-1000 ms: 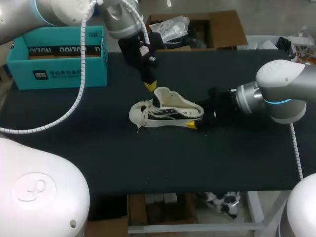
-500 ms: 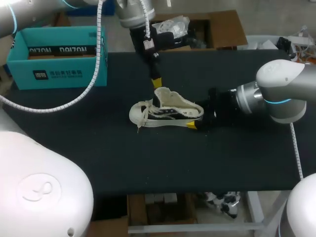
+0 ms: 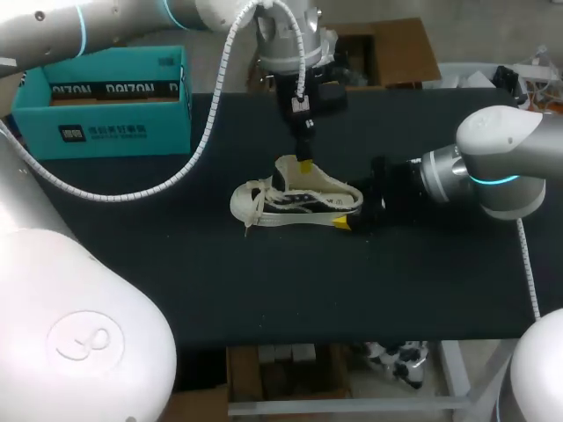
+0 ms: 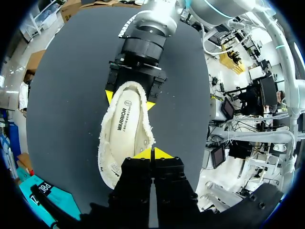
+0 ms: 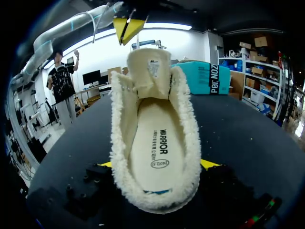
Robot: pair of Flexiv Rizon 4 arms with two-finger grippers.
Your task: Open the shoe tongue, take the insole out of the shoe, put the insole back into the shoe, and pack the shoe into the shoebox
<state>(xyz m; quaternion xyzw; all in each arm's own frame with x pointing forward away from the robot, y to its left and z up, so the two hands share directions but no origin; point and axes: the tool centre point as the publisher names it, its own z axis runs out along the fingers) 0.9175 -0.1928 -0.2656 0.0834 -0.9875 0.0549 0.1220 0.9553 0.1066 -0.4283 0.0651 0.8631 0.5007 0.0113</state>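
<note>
A cream fleece-lined shoe (image 3: pixel 295 195) lies on the black table (image 3: pixel 176 272) with its toe and loose laces (image 3: pixel 249 207) towards the left. Its tongue (image 5: pixel 151 71) stands up, and the insole (image 5: pixel 153 145) lies inside. My right gripper (image 3: pixel 345 212) holds the heel, one yellow tip against each side (image 5: pixel 157 164). My left gripper (image 3: pixel 304 162) hangs shut and empty just above the tongue. In the left wrist view its joined tips (image 4: pixel 152 153) sit over the shoe's front, with the right gripper (image 4: pixel 129 100) ahead at the heel.
A teal shoebox (image 3: pixel 106 101) stands open at the table's back left corner. The left arm's white cable (image 3: pixel 202 141) loops over the table between the box and the shoe. Bare table lies in front of the shoe.
My left arm has swung to the right and come down a little, bringing its shut gripper from the left of the tongue to just above it. Shoe and right arm have not moved.
</note>
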